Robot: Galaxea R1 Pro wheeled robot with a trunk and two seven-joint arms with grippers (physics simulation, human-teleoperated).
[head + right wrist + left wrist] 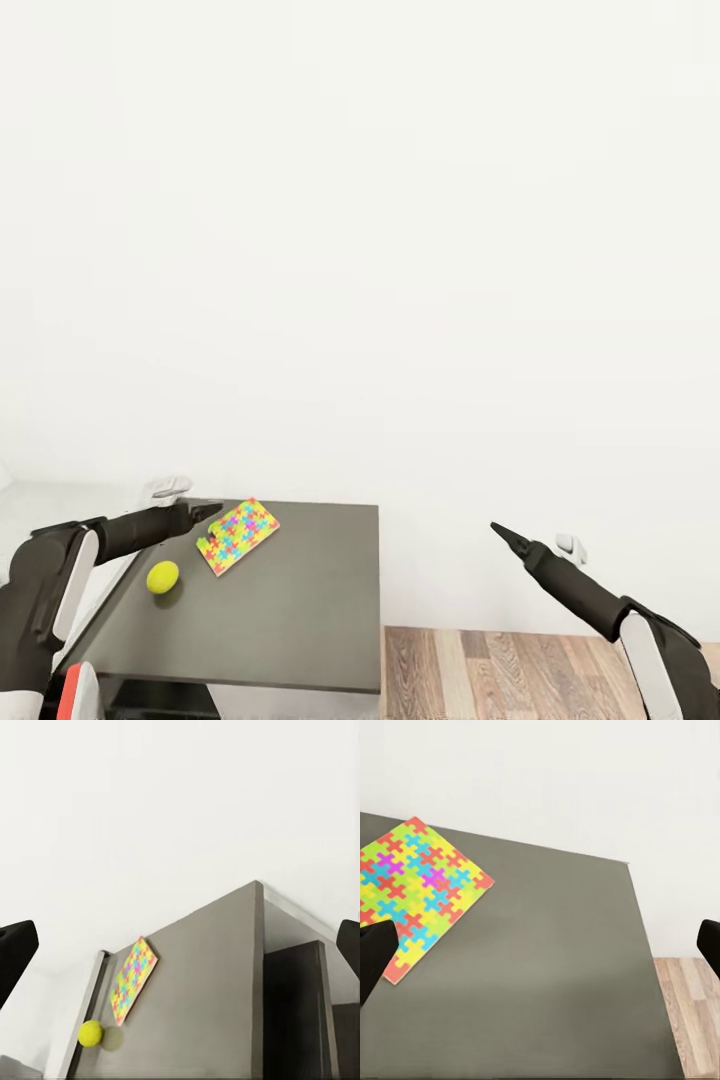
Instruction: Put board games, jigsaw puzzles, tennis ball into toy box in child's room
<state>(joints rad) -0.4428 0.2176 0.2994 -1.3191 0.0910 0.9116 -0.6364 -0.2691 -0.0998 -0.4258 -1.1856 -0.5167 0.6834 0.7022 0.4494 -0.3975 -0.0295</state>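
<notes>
Left jaws spread at the jigsaw puzzle's near edge; right jaws spread, nothing held.

The left gripper (207, 512) is held beside the jigsaw puzzle (238, 535) on the dark table (300, 610); thin, light and stiff, it is judged best pinched by an edge. The tennis ball (162, 577), likely to roll, lies nearby.

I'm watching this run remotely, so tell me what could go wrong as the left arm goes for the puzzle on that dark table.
The jigsaw puzzle lies flat on the dark table section, so the open left gripper may scrape or push it rather than get under it. The tennis ball sits loose near the left arm and could be knocked rolling toward the table's edge.
</notes>
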